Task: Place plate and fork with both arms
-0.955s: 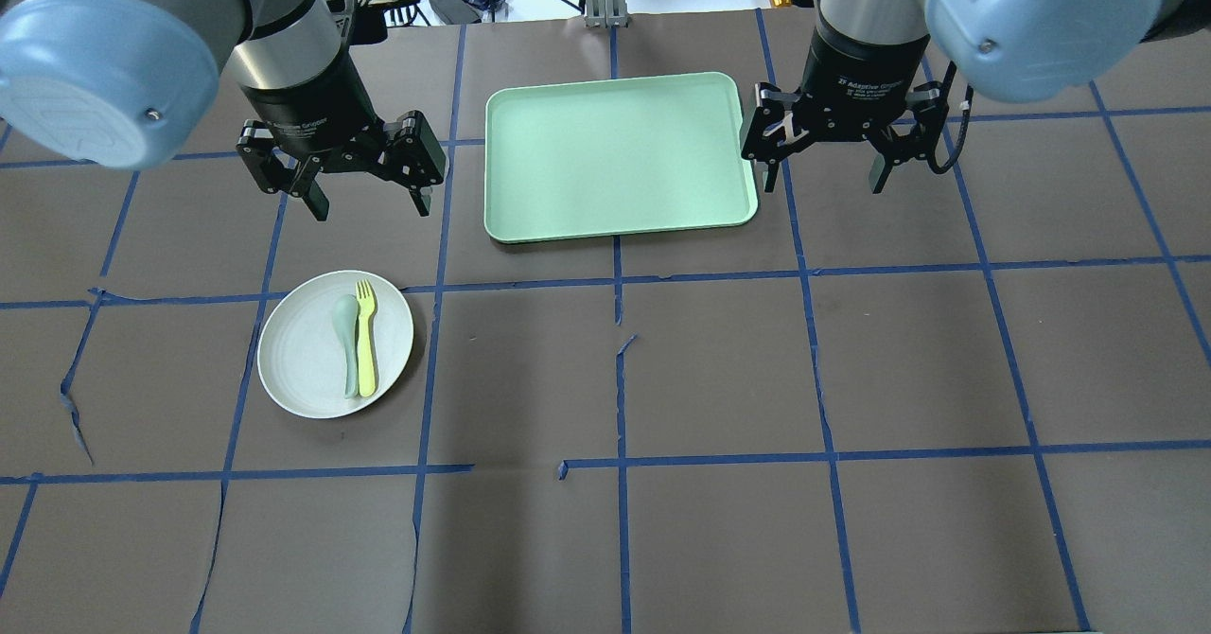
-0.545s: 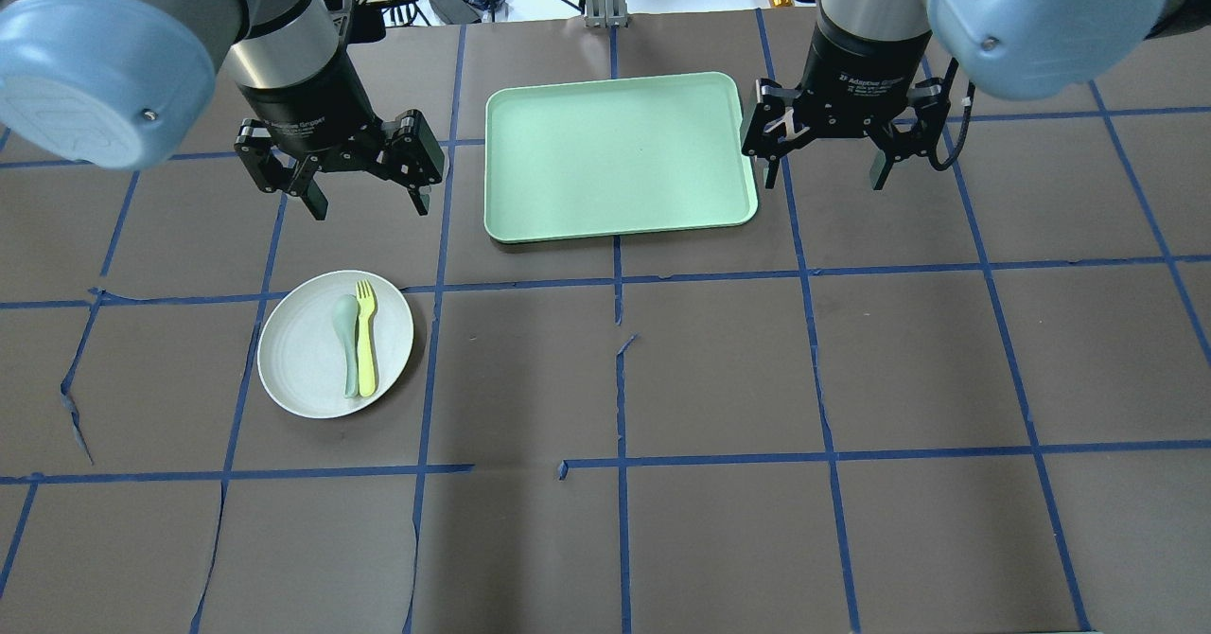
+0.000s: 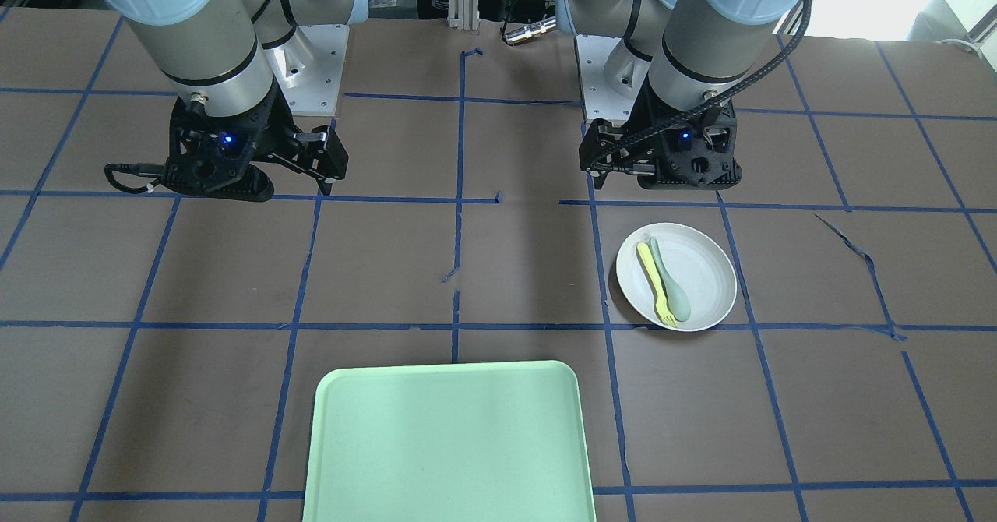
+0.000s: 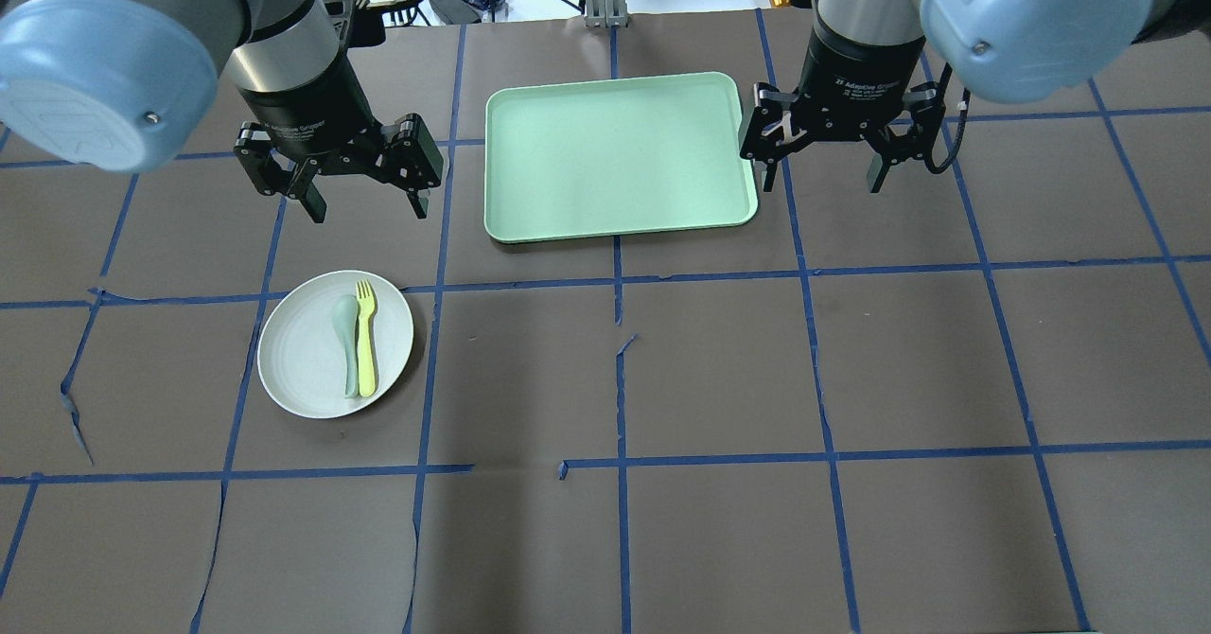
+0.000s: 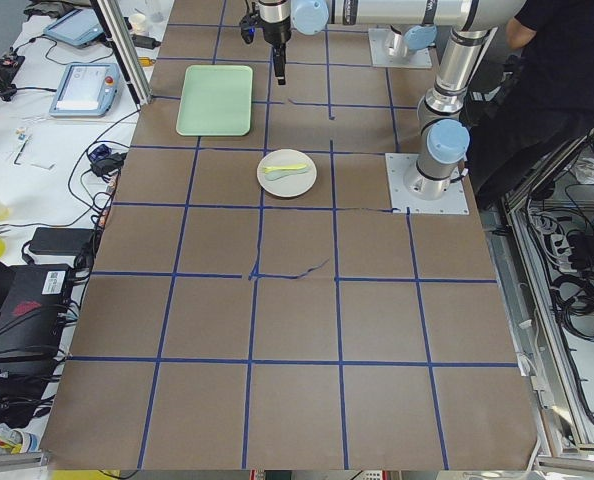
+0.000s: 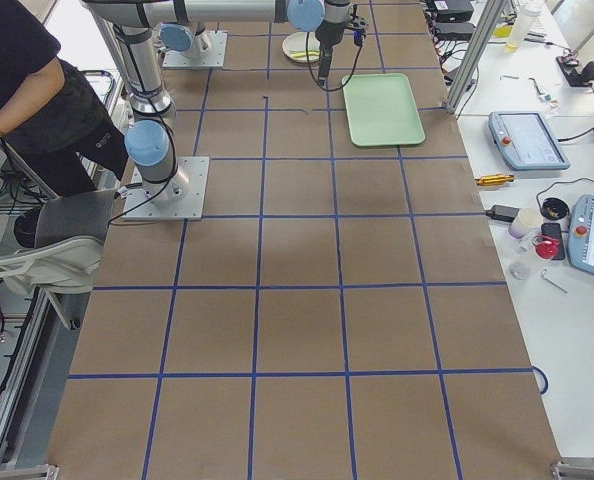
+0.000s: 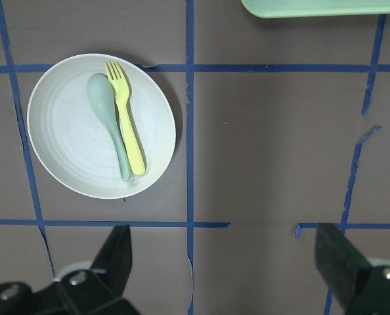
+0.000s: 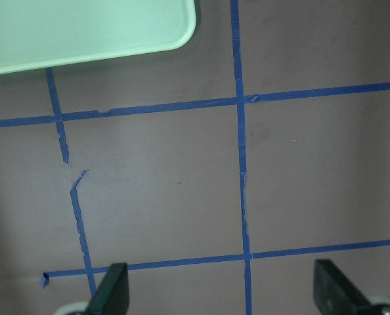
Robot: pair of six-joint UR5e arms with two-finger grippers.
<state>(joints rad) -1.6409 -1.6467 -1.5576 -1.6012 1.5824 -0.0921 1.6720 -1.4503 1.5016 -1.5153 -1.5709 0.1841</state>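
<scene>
The off-white plate point(image 4: 298, 364) lies on the table at the near left, also in the front view point(image 3: 705, 269) and the left wrist view point(image 7: 67, 147). The yellow fork point(image 4: 365, 341) lies in it, tines toward the tray, and shows in the left wrist view point(image 7: 129, 125). My left gripper point(image 4: 367, 210) is open and empty, held above the table beyond the plate. My right gripper point(image 4: 821, 184) is open and empty, just right of the tray. Each wrist view shows its gripper open: the left gripper point(image 7: 224, 252) and the right gripper point(image 8: 221, 279).
A grey-green spoon point(image 4: 346, 345) lies in the plate, touching the fork's left side. The mint-green tray point(image 4: 615, 156) sits empty at the table's far middle. The dark table cover has a blue tape grid. Cables and devices lie beyond the far edge.
Both arms have shifted only very slightly. The plate, fork, spoon and tray have not moved, and both grippers stay open.
</scene>
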